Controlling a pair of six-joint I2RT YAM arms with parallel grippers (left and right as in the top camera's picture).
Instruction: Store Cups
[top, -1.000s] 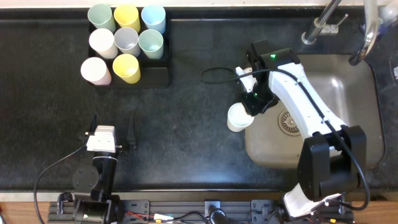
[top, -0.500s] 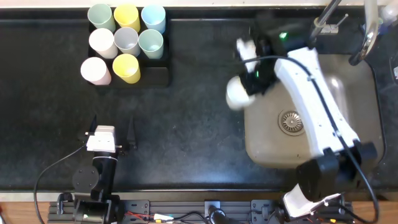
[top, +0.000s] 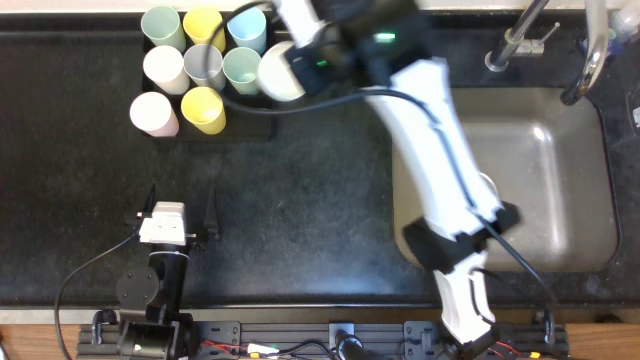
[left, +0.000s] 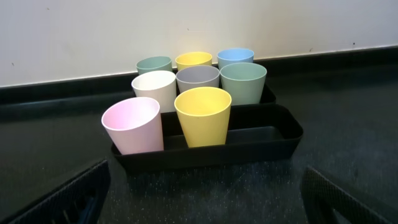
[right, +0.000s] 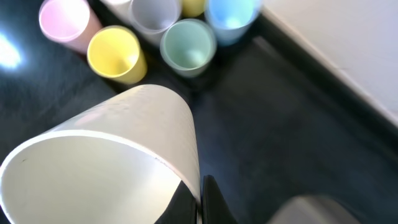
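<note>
Black tray (left: 273, 140) on dark counter (left: 354, 93), pink cup (left: 132, 124) and yellow cup (left: 203, 115) upright in front, six pastel cups (left: 198, 79) behind

The tray (top: 255, 128) has one free slot, the corner next to the front yellow cup (top: 203, 108) and just in front of the green cup (top: 242, 70); those two hem it in. The bench (top: 320, 200) on the tray's right is bare, open to my right gripper (top: 300, 60), which is closed on a white cup (top: 281, 72).

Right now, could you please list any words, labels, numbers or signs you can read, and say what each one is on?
None: there is no text to read. The cups in the black tray, the white cup in the right claw and the counter all look plain.
</note>
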